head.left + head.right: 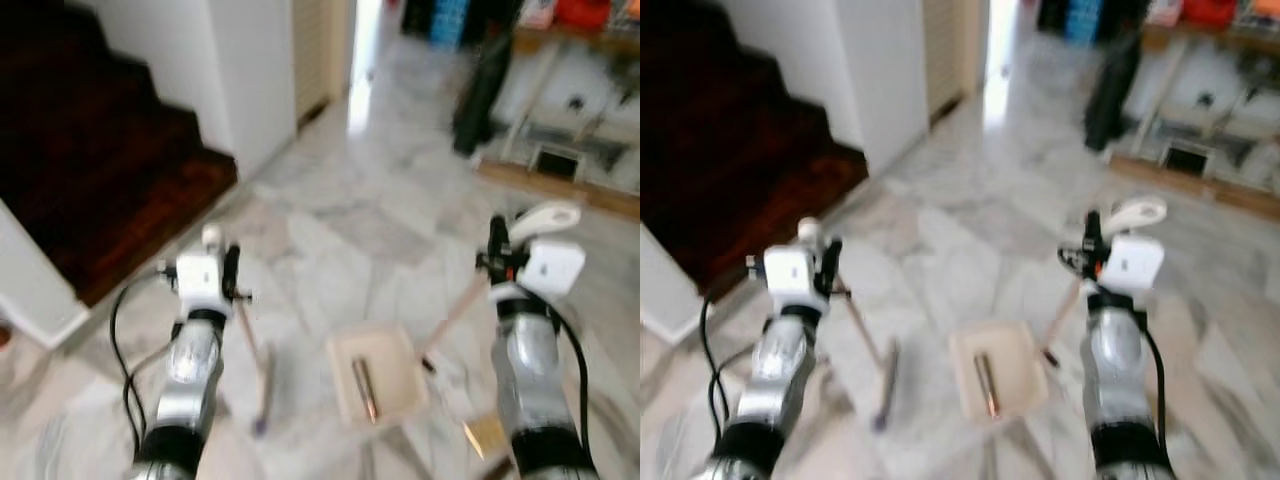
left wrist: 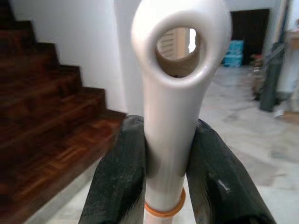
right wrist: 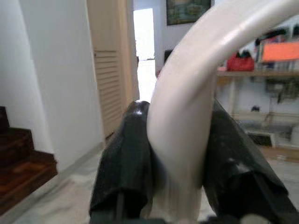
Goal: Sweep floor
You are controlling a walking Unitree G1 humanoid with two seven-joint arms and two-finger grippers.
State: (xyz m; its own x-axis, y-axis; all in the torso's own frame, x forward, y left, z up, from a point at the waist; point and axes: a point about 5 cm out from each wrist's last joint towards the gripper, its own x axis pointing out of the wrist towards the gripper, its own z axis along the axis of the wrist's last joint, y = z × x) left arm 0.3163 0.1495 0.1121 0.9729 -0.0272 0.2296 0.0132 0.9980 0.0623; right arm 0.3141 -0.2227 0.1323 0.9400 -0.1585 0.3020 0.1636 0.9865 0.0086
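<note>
While your left gripper (image 2: 170, 186) clamped the broom (image 2: 175, 116) handle, your right gripper (image 3: 180, 172) pinched the dustpan (image 1: 375, 375) handle; pan lay on marble floor (image 1: 340, 200) between both arms (frames blurred), broom head beside it.

Grey-veined marble floor (image 1: 340, 215), beige dustpan (image 1: 378, 375) resting flat on it (blurred)
</note>
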